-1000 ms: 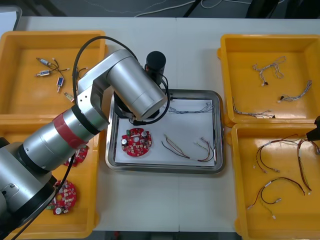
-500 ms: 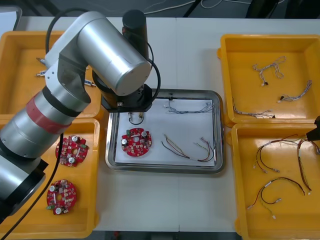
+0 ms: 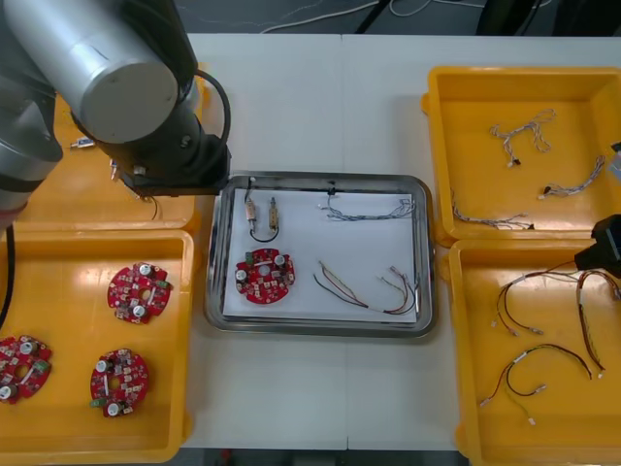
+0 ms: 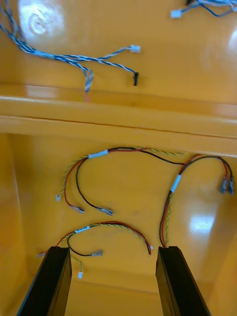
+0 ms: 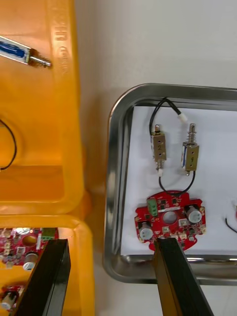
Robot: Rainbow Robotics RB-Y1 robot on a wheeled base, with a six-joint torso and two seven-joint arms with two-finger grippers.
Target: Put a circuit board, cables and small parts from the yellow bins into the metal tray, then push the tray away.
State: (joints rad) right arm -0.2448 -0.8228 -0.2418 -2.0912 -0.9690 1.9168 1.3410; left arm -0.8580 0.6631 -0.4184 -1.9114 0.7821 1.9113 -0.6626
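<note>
The metal tray (image 3: 423, 254), white inside, holds a red circuit board (image 3: 264, 275), a pair of small metal parts (image 3: 262, 216) joined by a black wire, a blue and white cable (image 3: 369, 207) and a red and yellow cable (image 3: 364, 288). My left arm (image 3: 116, 78) hangs over the far left bin, left of the tray. Its gripper (image 5: 111, 276) is open with nothing between the fingers, above the tray's rim (image 5: 114, 197) and close to the board (image 5: 170, 222) and the parts (image 5: 173, 150). My right gripper (image 4: 112, 281) is open over red and yellow cables (image 4: 113, 168).
The near left yellow bin (image 3: 58, 254) holds three more boards (image 3: 139, 291). The far right bin (image 3: 439, 146) has blue and white cables (image 3: 519, 131), the near right bin (image 3: 464, 388) red and yellow ones (image 3: 539, 364). A small metal part (image 5: 22, 53) lies in the far left bin.
My left arm has drawn back from the tray to the left, over the far left bin. The pair of small metal parts now lies uncovered in the tray. The right arm has started moving to the left.
</note>
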